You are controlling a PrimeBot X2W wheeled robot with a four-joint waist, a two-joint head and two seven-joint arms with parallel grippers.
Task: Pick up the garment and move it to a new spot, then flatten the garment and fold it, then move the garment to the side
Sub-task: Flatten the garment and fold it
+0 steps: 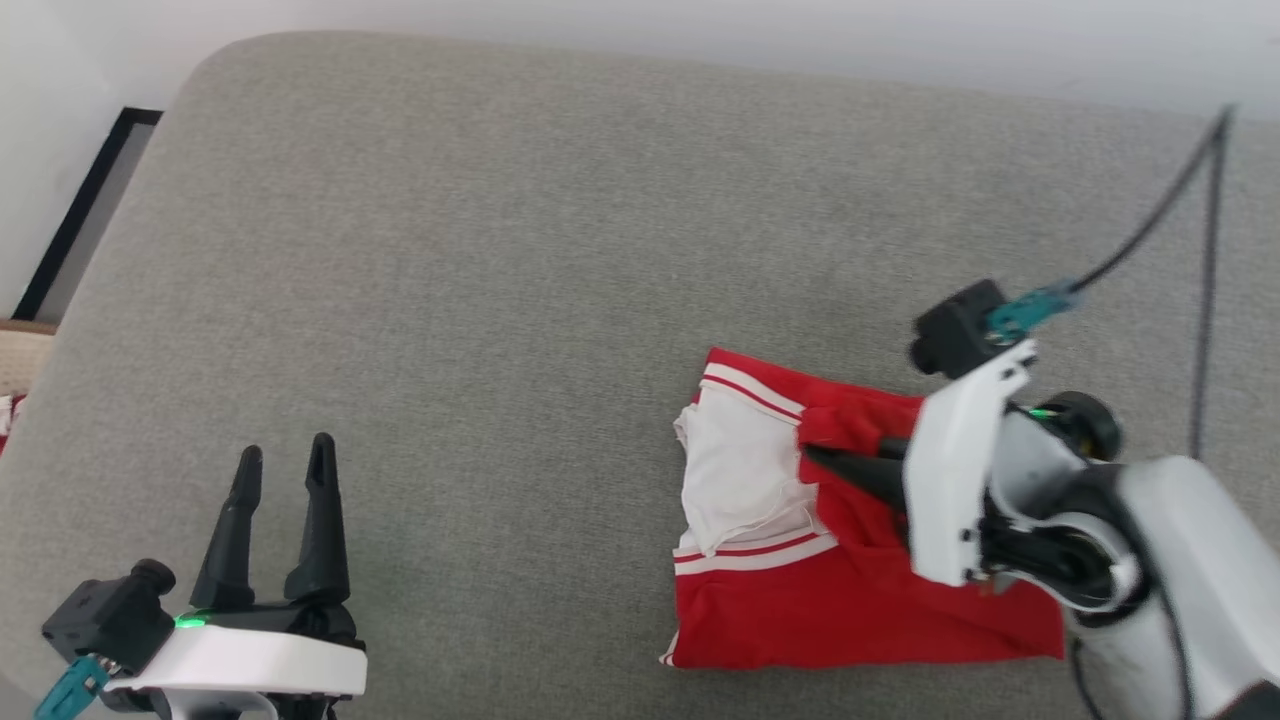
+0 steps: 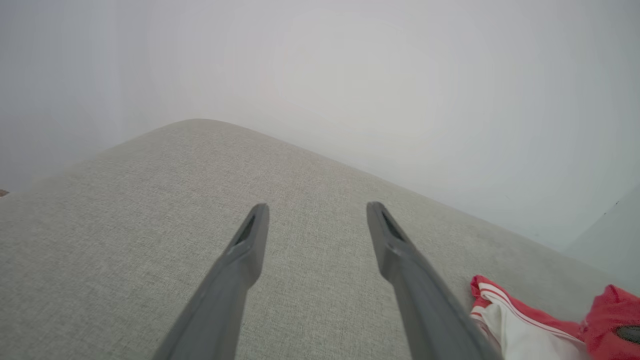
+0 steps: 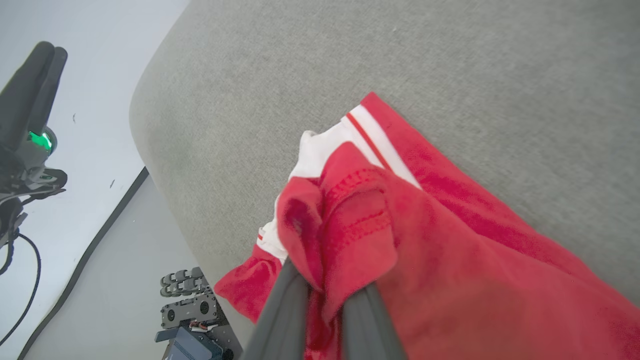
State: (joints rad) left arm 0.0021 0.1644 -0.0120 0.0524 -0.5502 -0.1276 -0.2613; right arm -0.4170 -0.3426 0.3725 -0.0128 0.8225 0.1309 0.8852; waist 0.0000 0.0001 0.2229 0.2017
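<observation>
Garment (image 3: 450, 250) fold between right fingers (image 3: 281, 315)

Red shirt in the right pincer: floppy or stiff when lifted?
Likely floppy: the garment bunches and drapes over the shut right pincer, so it should hang and unfold. Probably light: thin layers lie flat. May drag, not slide, on the textured grey cushion.

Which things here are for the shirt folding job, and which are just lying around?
For the job: red T-shirt, right fingers pinching it, open left fingers, grey cushion under it.
Just there: black cable, black-edged panel by the wall.
</observation>
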